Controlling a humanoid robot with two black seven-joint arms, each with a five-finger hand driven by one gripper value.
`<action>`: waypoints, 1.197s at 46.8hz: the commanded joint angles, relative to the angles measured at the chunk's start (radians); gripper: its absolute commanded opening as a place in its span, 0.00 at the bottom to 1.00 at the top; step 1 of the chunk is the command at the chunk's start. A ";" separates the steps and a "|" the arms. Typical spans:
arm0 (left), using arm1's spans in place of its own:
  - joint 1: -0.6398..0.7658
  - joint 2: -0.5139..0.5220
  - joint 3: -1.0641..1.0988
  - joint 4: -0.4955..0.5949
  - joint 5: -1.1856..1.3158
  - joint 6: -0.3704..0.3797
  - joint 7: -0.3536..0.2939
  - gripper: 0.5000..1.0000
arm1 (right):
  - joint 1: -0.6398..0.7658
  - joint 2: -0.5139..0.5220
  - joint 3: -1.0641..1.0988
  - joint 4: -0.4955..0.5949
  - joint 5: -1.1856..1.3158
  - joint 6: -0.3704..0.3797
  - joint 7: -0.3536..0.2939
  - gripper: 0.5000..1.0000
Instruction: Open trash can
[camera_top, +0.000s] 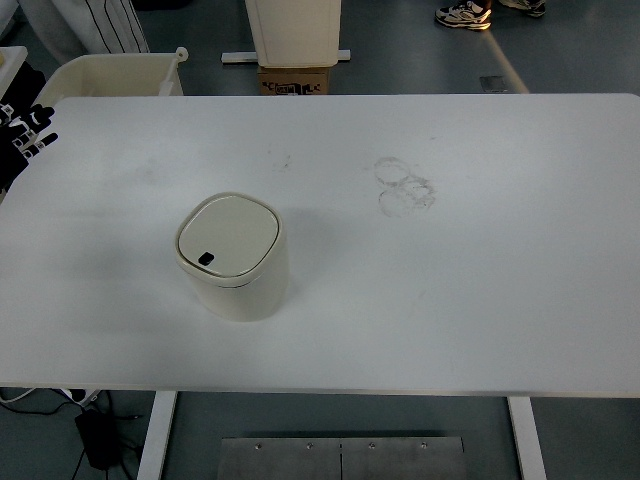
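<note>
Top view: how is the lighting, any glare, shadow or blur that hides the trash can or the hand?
Top view: even, soft light on the white table; faint shadow right of the trash can, whose closed lid reads clearly; ring marks sharp; the left hand at the left edge is small and slightly soft, fingers unclear; a bright streak on the floor near the shoes.

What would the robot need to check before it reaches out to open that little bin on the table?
1. Trash can upright on the white table: ok.
2. Lid closed, so opening is not yet done: ok.
3. Dark button at the lid's near edge visible and uncovered: ok.
4. Space around the can free of other objects; only faint ring marks lie off to the side: ok.
5. Left hand at the table's far left edge, well away from the can and holding nothing: ok.
6. Right hand ready: cannot tell, it is not in view.
</note>
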 joint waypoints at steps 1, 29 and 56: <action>0.000 0.003 0.002 -0.009 0.000 0.005 0.001 1.00 | 0.000 0.000 0.000 0.000 0.000 0.000 -0.001 0.98; -0.180 0.164 0.023 -0.454 0.005 0.186 0.105 1.00 | 0.002 0.000 0.000 0.000 0.000 -0.001 -0.001 0.98; -0.597 0.158 0.410 -0.753 0.078 0.174 0.154 1.00 | 0.002 0.000 0.000 -0.002 0.000 -0.001 -0.001 0.98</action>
